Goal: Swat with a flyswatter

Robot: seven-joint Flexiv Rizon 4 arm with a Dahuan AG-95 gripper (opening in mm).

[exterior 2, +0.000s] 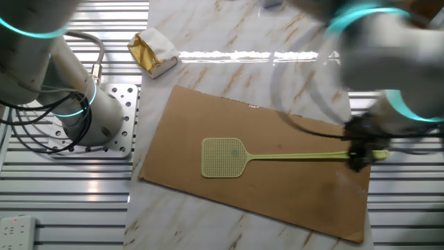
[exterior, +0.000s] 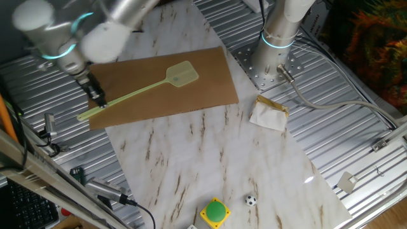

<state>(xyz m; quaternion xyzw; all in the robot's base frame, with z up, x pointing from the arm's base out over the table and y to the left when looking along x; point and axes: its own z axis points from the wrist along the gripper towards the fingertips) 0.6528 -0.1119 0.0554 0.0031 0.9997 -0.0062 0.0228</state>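
The yellow-green flyswatter [exterior: 141,91] lies flat on the brown board [exterior: 210,76], its square paddle head [exterior: 180,74] toward the board's middle and its handle end at the board's left edge. It also shows in the other fixed view [exterior 2: 291,156], head [exterior 2: 223,157] left, handle right. My gripper [exterior: 97,99] stands at the handle end, its black fingers above the rod [exterior 2: 361,154]. The jaws are about half open over the handle.
The board lies on a marble slab [exterior: 210,165]. A crumpled white-and-gold packet [exterior: 269,114] sits right of the board. A second arm's base [exterior: 275,48] stands behind it. A yellow-green button [exterior: 215,212] and a small ball [exterior: 250,201] sit near the front edge.
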